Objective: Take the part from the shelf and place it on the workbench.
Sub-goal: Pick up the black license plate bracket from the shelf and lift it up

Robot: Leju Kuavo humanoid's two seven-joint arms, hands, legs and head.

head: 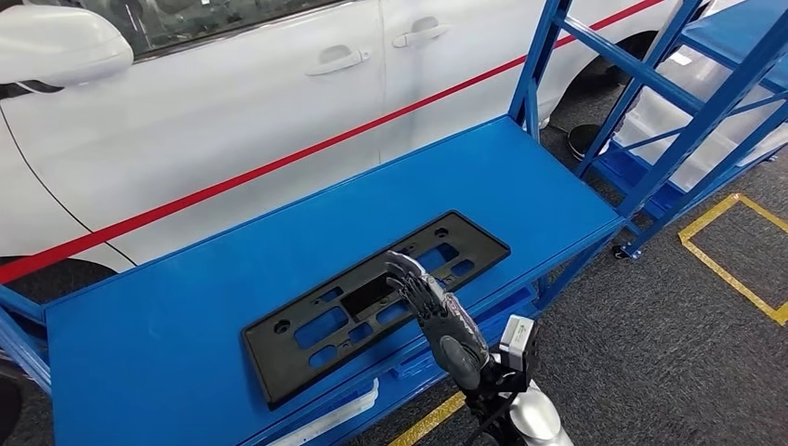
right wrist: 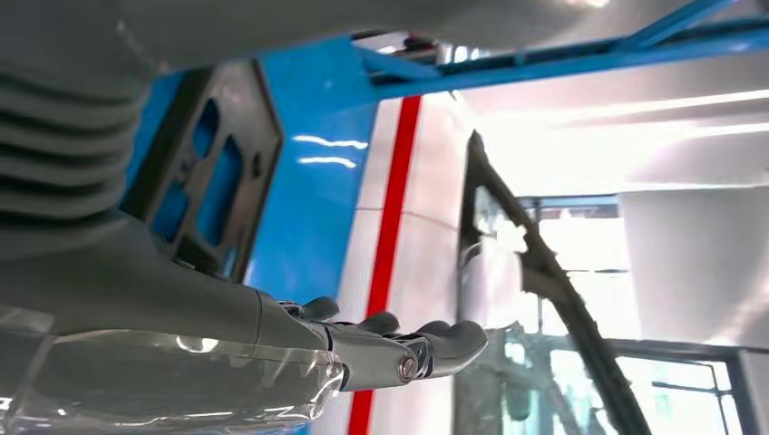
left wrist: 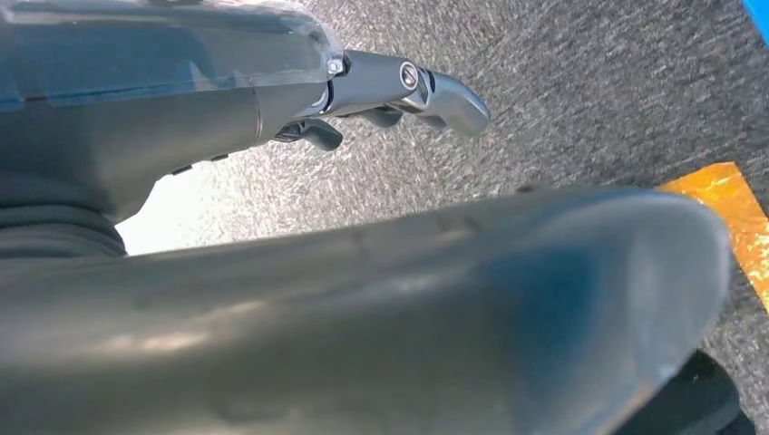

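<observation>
The right hand (head: 437, 311) hovers over the near edge of the black part (head: 372, 302), fingers (right wrist: 444, 337) spread, nothing held. The part lies flat on the blue workbench (head: 167, 344) (white car (head: 232, 102) behind). The left hand (left wrist: 399, 86) hangs empty over grey floor (left wrist: 589, 82), fingers loosely apart.

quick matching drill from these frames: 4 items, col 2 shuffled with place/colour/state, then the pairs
Items:
1. black plate frame
2. right hand
3. car
4. floor tape

Descriptions:
A. white, red stripe along its side
B. yellow, on grey carpet
C. flat on the blue workbench
D. over the frame's near edge, holding nothing

Pairs: 1-C, 2-D, 3-A, 4-B
</observation>
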